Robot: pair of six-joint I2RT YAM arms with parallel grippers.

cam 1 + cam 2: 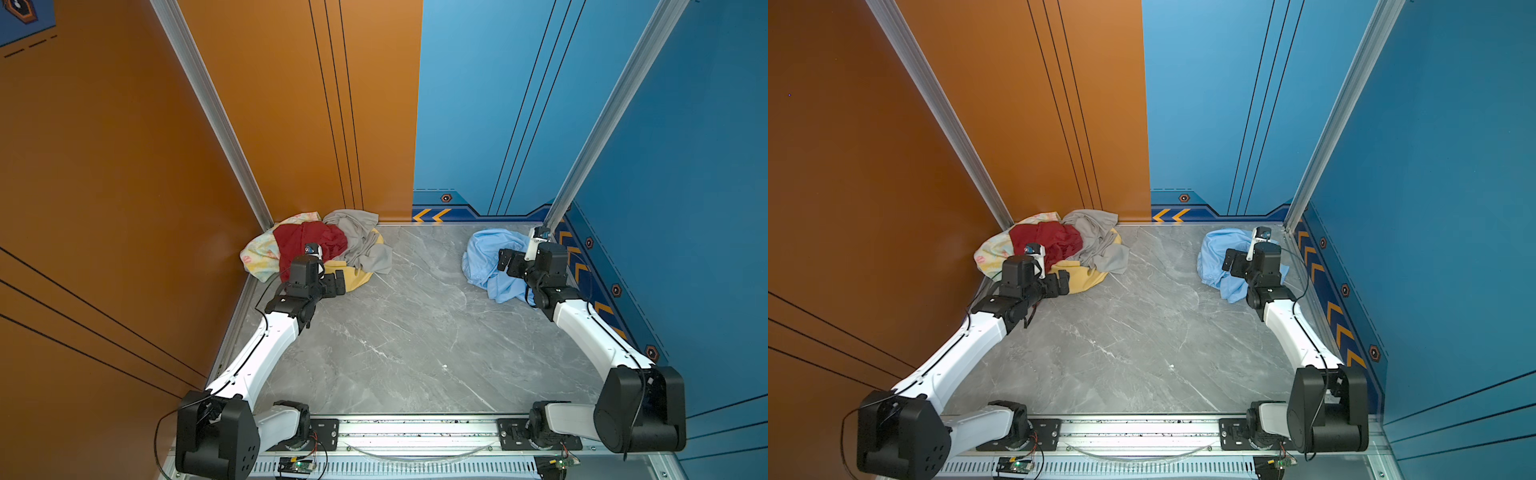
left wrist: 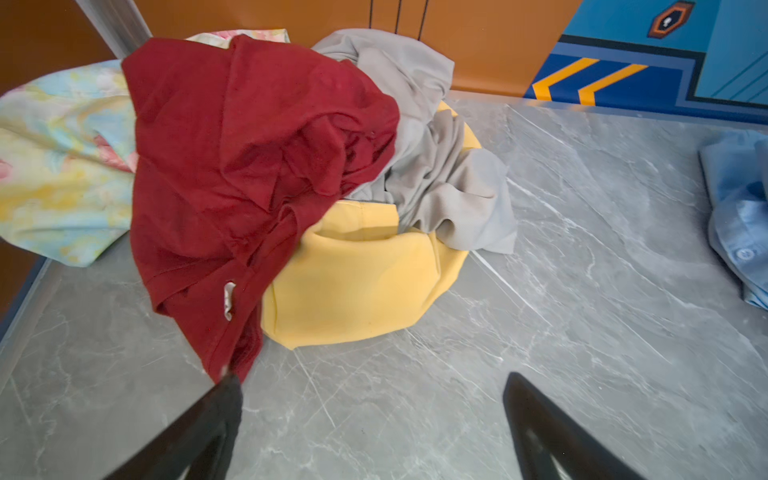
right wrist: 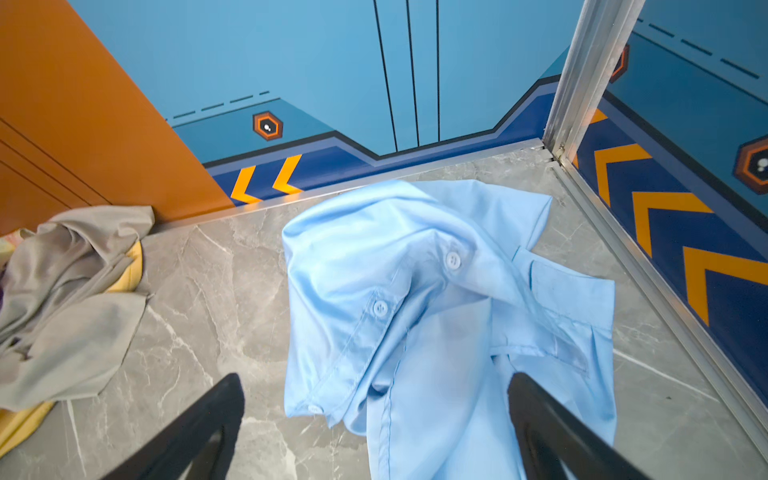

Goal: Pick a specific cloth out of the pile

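Observation:
The cloth, a light sky-blue buttoned shirt, lies crumpled on the table at the far right, apart from the pile. My right gripper hovers over its near part, open, with the blue fabric lying below the spread fingers. The pile sits in the far left corner. It is made up of a dark red garment, a grey one, a mustard yellow one and a pale printed one. My left gripper is open at the pile's near edge, over bare table.
The grey marble table is walled by an orange panel on the left and blue panels behind and on the right. Aluminium posts stand in the far corners. A metal rail carrying both arm bases runs along the front edge.

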